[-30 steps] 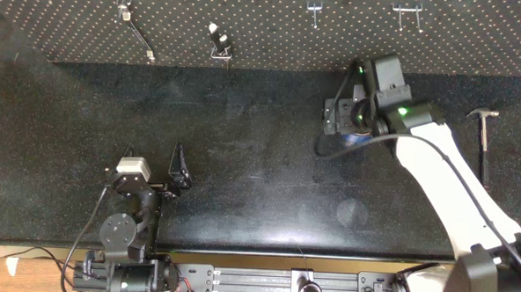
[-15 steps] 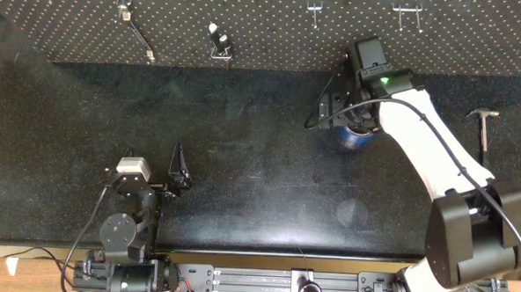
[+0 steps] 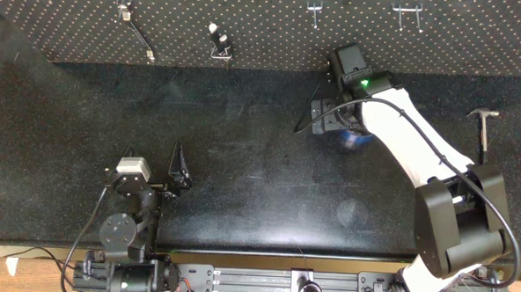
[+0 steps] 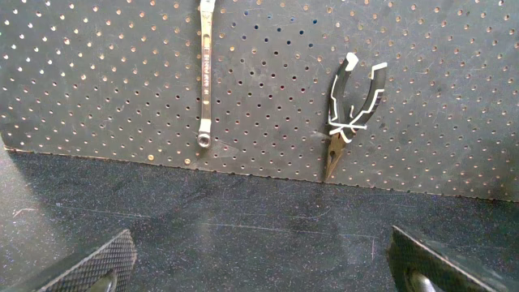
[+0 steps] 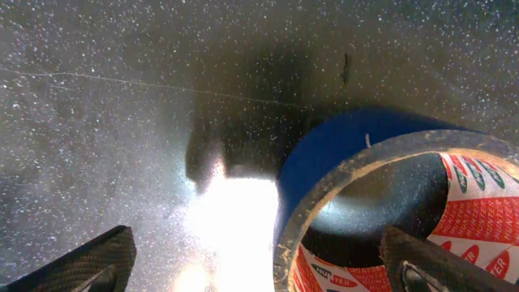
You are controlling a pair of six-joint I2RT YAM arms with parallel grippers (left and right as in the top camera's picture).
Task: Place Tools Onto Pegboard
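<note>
A roll of blue tape [image 5: 381, 162] lies on the black table [image 3: 243, 145], just in front of the pegboard [image 3: 266, 23]. My right gripper [image 5: 259, 272] hangs open right above it, the roll's rim between the two fingers and nearer one of them. From above, the right gripper [image 3: 334, 118] covers most of the tape [image 3: 359, 139]. A hammer [image 3: 483, 138] lies on the table at far right. A wrench [image 4: 205, 73] and pliers [image 4: 350, 109] hang on the pegboard. My left gripper [image 3: 179, 169] rests open and empty at lower left.
Two bare metal hooks [image 3: 315, 9] [image 3: 408, 13] stick out of the pegboard's upper right. The pegboard's lower edge [image 3: 264, 70] runs across just behind the tape.
The right arm has swung left and closer to the pegboard, bringing its gripper over the tape roll. The tape, hammer and left arm have not moved.
</note>
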